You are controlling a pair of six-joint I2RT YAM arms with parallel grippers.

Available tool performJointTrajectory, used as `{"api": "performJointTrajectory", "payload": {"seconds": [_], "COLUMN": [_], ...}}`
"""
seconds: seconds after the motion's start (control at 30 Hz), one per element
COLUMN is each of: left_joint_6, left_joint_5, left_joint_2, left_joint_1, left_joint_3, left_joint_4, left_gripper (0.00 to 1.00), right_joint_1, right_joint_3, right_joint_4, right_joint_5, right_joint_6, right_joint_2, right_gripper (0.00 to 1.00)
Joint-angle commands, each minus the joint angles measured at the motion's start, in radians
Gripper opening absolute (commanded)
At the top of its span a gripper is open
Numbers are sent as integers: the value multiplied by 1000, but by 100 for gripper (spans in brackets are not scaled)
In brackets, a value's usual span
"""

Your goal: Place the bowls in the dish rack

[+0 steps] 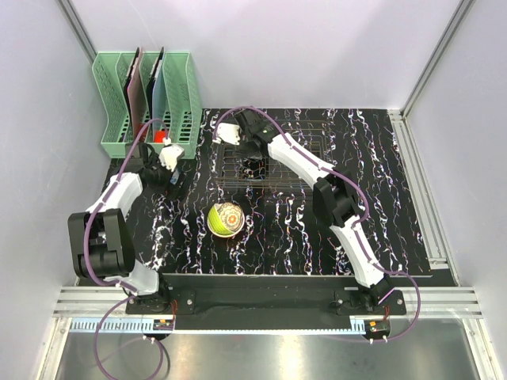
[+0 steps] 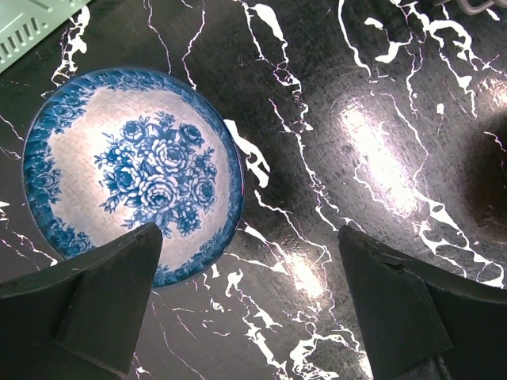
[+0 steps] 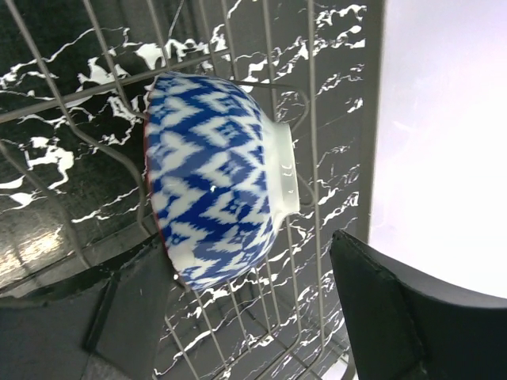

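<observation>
**R gripper spread at dish rack; L gripper over next bowl**

The blue-and-white patterned bowl stood on edge among the rack's wires, at the far-middle of the tabletop, foot pointing sideways. The R gripper's jaws were parted: one finger was well clear of the foot and the other sat just beside the rim, so there was no clamp on the bowl as far as the wrist view showed. To finish this step well: spread fully, then back out straight along the fingers' line w/o brushing rim or wire; a bowl on edge looked easy to tip.

The L gripper hung wide apart, holding nothing, above the floral blue bowl. That bowl lay mouth-up near the far-left corner, by the mint-green holder. It sat off-centre, partly under one finger, so prob. a rim pinch suits: one finger inside, one outside. A stack of bowls, lime green outermost, sat mid-tabletop, toward the near edge.
</observation>
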Motion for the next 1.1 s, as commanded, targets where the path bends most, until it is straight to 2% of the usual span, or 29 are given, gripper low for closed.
{"api": "performJointTrajectory", "payload": {"seconds": [0.0, 0.03, 0.17, 0.4, 0.6, 0.67, 0.83, 0.87, 1.0, 1.03, 1.07], "left_joint_6": [26, 28, 46, 83, 105, 108, 118, 122, 128, 126, 126], "left_joint_5": [30, 30, 25, 5, -2, -15, -42, -51, -68, -71, -76], "left_joint_2": [19, 23, 38, 89, 143, 160, 204, 209, 227, 229, 232], "left_joint_1": [6, 6, 7, 6, 7, 7, 7, 7, 7, 7, 7], "left_joint_3": [0, 2, 8, 23, 71, 93, 118, 124, 127, 129, 129], "left_joint_4": [16, 16, 8, 0, -1, 0, -1, -3, -3, -3, -3], "left_gripper": [99, 99, 89, 65, 64, 61, 43, 37, 26, 22, 13], "right_joint_1": [12, 14, 15, 15, 14, 14, 11, 12, 11, 11, 12], "right_joint_3": [58, 58, 81, 69, -47, -93, -166, -182, -218, -225, -239], "right_joint_4": [51, 53, 54, 53, 54, 54, 57, 59, 60, 62, 60], "right_joint_5": [35, 39, 68, 100, 91, 86, 78, 80, 92, 98, 98], "right_joint_6": [-16, -18, -2, 45, 106, 129, 180, 197, 234, 243, 264], "right_joint_2": [-12, -12, -14, -92, -219, -267, -365, -377, -429, -449, -459], "right_gripper": [84, 84, 85, 85, 86, 86, 86, 86, 86, 86, 86]}}
